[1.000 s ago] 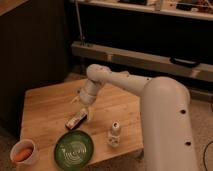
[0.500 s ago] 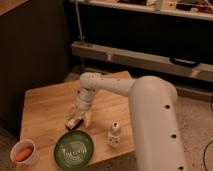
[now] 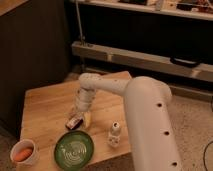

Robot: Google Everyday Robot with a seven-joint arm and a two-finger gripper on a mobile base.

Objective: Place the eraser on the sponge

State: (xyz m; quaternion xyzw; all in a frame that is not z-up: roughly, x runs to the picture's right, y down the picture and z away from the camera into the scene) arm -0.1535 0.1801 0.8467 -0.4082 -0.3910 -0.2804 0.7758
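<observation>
The eraser (image 3: 74, 123) is a small black block with a light strip, lying on the wooden table (image 3: 45, 105) just beyond the green plate. My gripper (image 3: 78, 116) has come down from the upper right and sits directly over the eraser's far end, touching it or nearly so. The sponge is not visible from this camera; I cannot tell whether my arm or gripper covers it.
A round green plate (image 3: 74, 148) lies near the front edge. A small white bottle (image 3: 114, 134) stands to its right. A white bowl (image 3: 23, 152) holding something orange sits at the front left. A pale yellowish finger of my gripper is right of the eraser. My large white arm (image 3: 147, 120) covers the table's right side.
My gripper has lowered toward the eraser, and the arm has swung to the left. The eraser, plate, bottle and bowl have stayed in place.
</observation>
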